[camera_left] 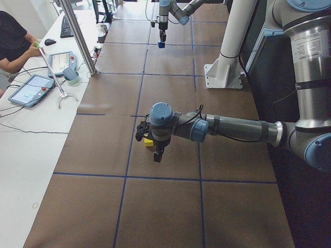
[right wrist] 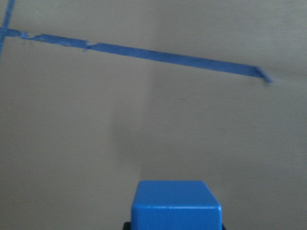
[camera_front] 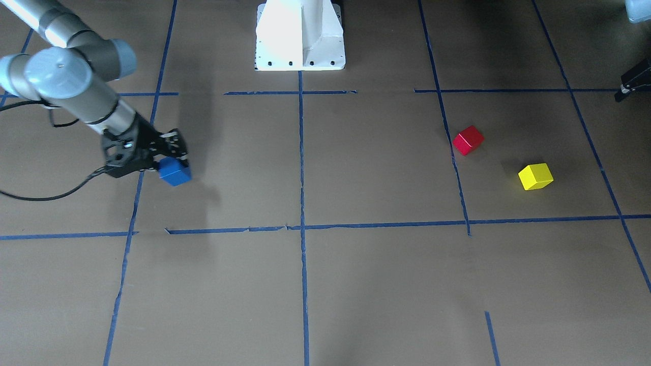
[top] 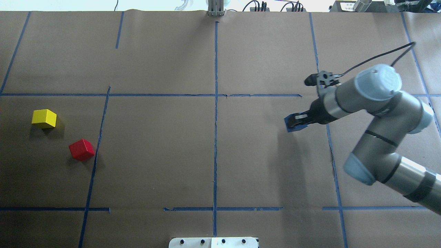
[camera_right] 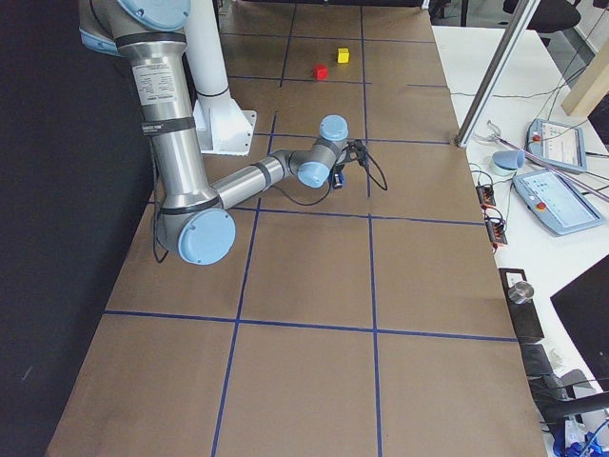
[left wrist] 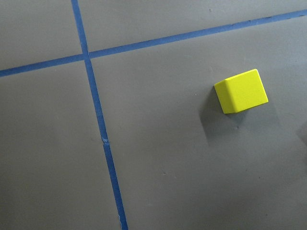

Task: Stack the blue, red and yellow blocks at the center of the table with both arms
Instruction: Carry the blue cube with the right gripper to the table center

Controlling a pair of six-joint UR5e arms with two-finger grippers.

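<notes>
Seen from the front with the white robot base (camera_front: 300, 35) as landmark, the right gripper (camera_front: 174, 161) hangs toward the base's right. Its jaws are clamped on the small blue cube (camera_front: 175, 174), held above the brown paper-covered table (camera_front: 381, 168). Toward the base's left lie the red cube (camera_front: 468, 140) and, just beyond it, the yellow cube (camera_front: 535, 176), apart from each other. A broad stretch of blue-taped paper lies between the blue and red cubes. The left gripper (camera_front: 630, 84) is cut off at the frame edge, so I cannot tell how its jaws stand. A white label (camera_left: 310, 49) on the left arm is too small to read.
</notes>
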